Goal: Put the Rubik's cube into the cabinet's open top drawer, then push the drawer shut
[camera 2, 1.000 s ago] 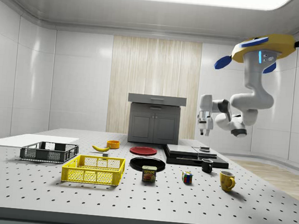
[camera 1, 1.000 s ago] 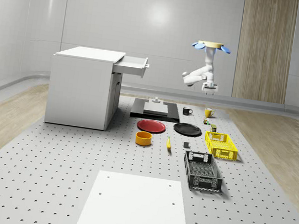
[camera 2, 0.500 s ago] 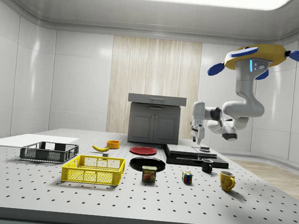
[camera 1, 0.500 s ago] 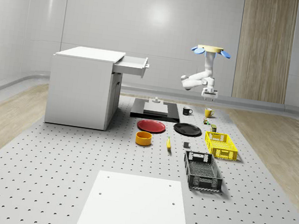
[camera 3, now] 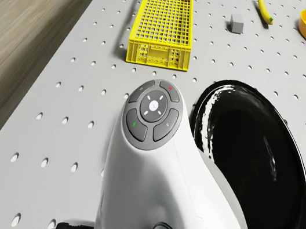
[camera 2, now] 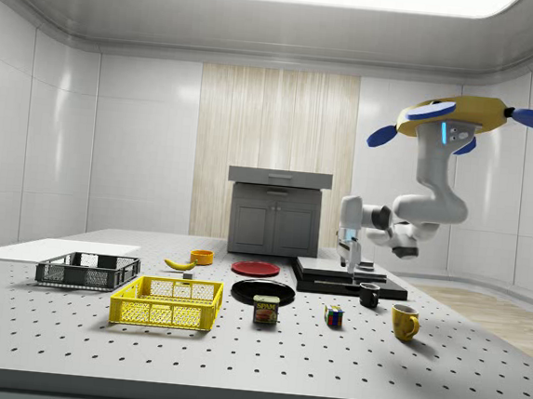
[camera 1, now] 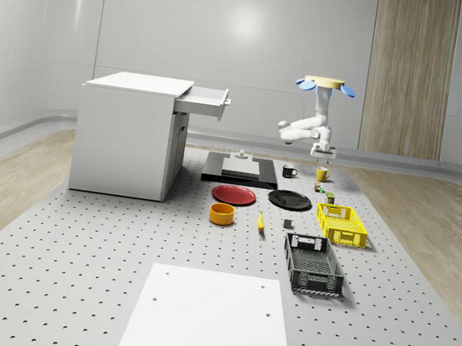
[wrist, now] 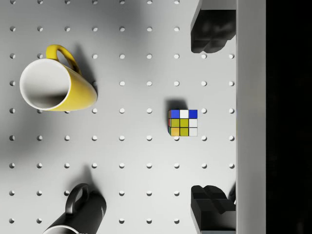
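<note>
The Rubik's cube lies on the perforated table, in the side view between a Spam can and a yellow mug. My gripper points straight down above it, open, the cube just off the midline of the two fingers. It hangs well above the table in the side view and the whole-scene view. The drone hovers over the table's far right part. The grey cabinet stands at the whole-scene view's left, its top drawer pulled out.
A yellow mug and a black mug stand close to the cube. A black plate, a red plate, an orange bowl and a black platform lie between cube and cabinet.
The drone has sunk lower and shifted slightly. The arm has folded, bringing the gripper down nearer the table and toward the side view's left. The cube has stayed put.
</note>
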Robot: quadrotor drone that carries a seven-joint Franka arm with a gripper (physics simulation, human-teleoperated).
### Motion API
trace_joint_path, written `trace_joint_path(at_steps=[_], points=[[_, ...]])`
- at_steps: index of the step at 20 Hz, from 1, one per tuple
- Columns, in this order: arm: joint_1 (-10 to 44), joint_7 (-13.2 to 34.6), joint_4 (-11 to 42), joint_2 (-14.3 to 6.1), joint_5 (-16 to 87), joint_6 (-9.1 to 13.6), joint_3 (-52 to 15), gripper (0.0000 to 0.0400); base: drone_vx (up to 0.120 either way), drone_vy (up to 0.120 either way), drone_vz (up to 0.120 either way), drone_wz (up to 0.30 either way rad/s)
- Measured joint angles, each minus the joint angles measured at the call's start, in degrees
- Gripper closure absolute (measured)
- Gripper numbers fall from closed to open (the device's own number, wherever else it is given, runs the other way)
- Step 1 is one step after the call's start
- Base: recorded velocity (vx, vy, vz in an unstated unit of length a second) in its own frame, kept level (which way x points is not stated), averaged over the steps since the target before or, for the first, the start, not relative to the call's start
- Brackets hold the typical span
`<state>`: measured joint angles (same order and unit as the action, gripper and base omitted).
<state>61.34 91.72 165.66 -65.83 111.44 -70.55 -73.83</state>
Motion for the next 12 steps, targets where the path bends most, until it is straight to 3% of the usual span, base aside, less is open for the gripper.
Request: trace_joint_path(at_steps=[2,5,8,12], points=[[0.22,0.2,-0.04,-0.58,-0.3,-0.51,-0.19,0.0,0.08,0.0,-0.12,0.0],[0.52,0.49,-0.1,-1.43,-0.75,-1.28,-0.47,0.0,0.0,0.0,-0.12,0.0],[0.8,0.75,-0.16,-2.26,-1.18,-2.04,-0.73,0.0,0.0,-0.107,-0.12,0.0],[1.15,1.08,-0.24,-3.34,-1.74,-3.03,-1.05,0.0,0.0,0.0,-0.12,0.0]])
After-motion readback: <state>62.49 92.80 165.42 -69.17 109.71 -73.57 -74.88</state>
